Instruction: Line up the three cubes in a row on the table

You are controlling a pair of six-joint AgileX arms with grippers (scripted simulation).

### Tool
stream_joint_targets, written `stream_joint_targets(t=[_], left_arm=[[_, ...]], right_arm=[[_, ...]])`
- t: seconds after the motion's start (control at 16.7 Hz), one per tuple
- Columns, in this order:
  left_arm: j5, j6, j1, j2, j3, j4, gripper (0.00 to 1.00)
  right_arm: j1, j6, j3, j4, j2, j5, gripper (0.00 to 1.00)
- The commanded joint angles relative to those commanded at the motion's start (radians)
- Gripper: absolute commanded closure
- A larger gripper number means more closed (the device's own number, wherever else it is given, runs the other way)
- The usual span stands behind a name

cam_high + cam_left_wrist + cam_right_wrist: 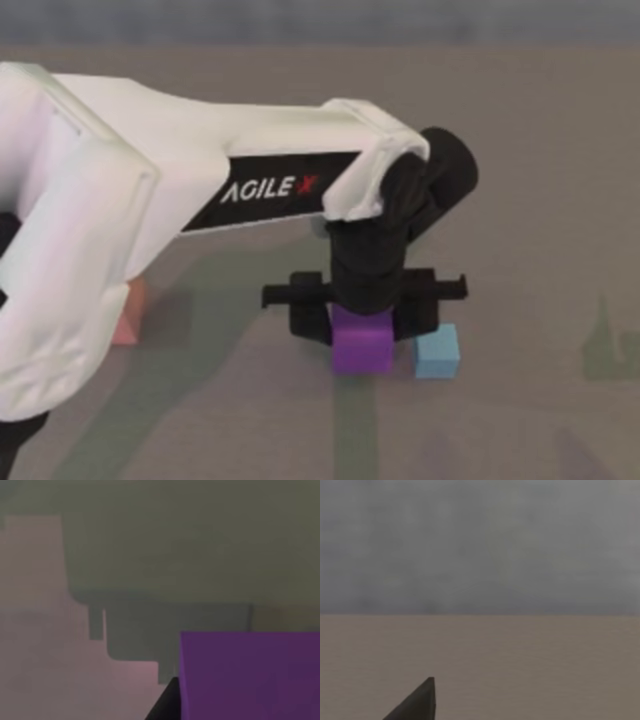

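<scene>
My left arm reaches across to the table's middle. Its gripper stands straight over the purple cube, shut on it, with a black finger against each side. In the left wrist view one dark finger lies flush against the purple cube. The small light-blue cube rests just right of the purple one, a narrow gap between them. The salmon-pink cube sits far left, mostly hidden under the left arm. In the right wrist view the parked right gripper shows only one dark fingertip, over bare table.
The grey-brown table carries faint dark shadow shapes, one at the right edge. The left arm's white body covers much of the left half of the top view.
</scene>
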Motion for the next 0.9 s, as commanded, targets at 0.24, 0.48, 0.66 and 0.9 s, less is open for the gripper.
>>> stream_joint_targets(t=[0.24,0.48,0.66,0.9], left_arm=[[0.000,-0.001,0.000,0.004,-0.011,0.012,1.00],[0.000,-0.001,0.000,0.004,-0.011,0.012,0.77],[0.000,-0.001,0.000,0.004,-0.011,0.012,0.55],[0.000,-0.001,0.000,0.004,-0.011,0.012,0.25]], right_arm=[[0.000,0.000,0.000,0.000,0.000,0.000,0.00],[0.000,0.000,0.000,0.000,0.000,0.000,0.00],[0.000,0.000,0.000,0.000,0.000,0.000,0.00],[0.000,0.000,0.000,0.000,0.000,0.000,0.00]])
